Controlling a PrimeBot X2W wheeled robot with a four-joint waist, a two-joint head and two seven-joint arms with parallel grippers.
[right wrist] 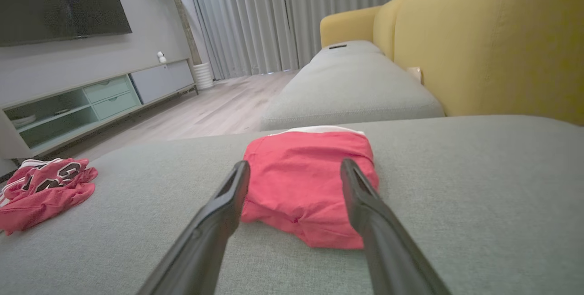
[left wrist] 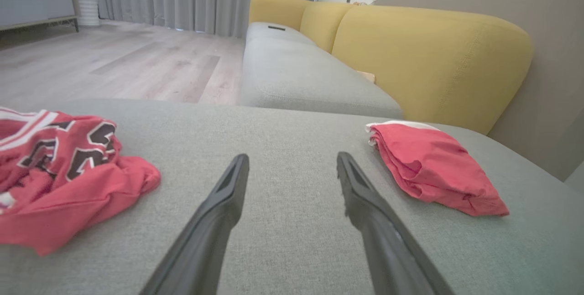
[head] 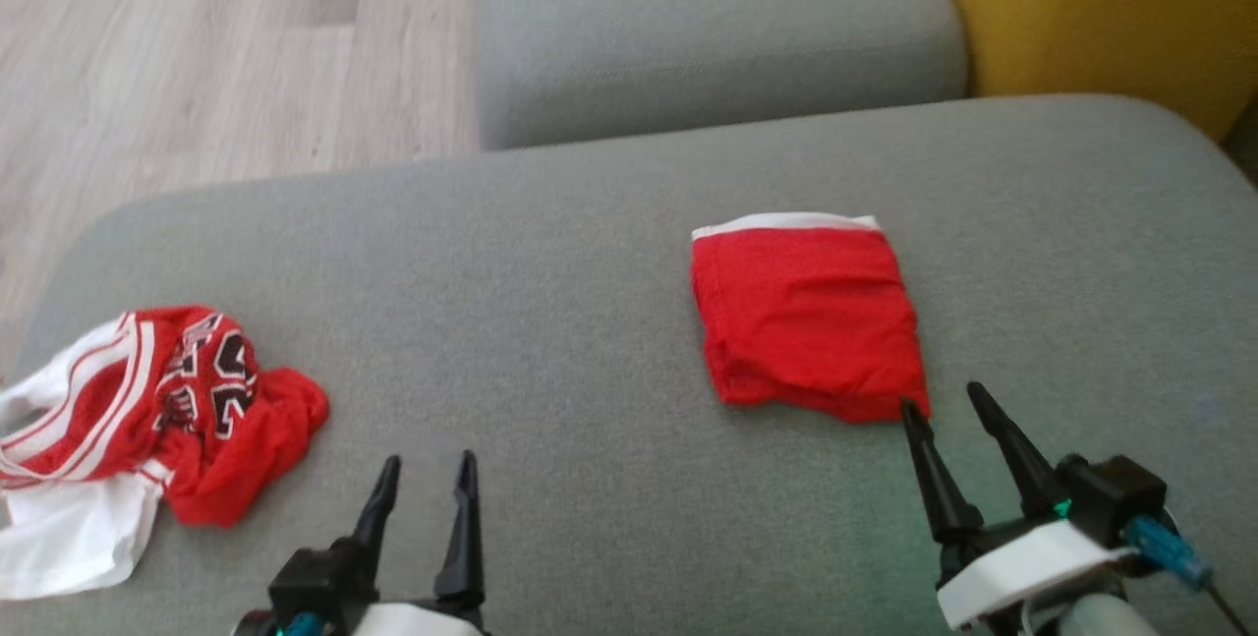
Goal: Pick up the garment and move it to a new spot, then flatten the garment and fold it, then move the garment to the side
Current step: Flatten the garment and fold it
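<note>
Red folded garment [head: 808,321] | near-square, white hem far side | right hand [head: 942,398] spread

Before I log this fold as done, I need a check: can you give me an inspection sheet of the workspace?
Surface: grey cushion, flat.
Job's things: folded red garment right of centre; crumpled jersey at the left edge, unfolded.
Clutter: nothing seen.
Grippers: left gripper open, holding nothing; right gripper open, at the folded garment's near corner.
Cables: blue plug at the right wrist.
Surroundings: yellow backrest, wood floor.
</note>
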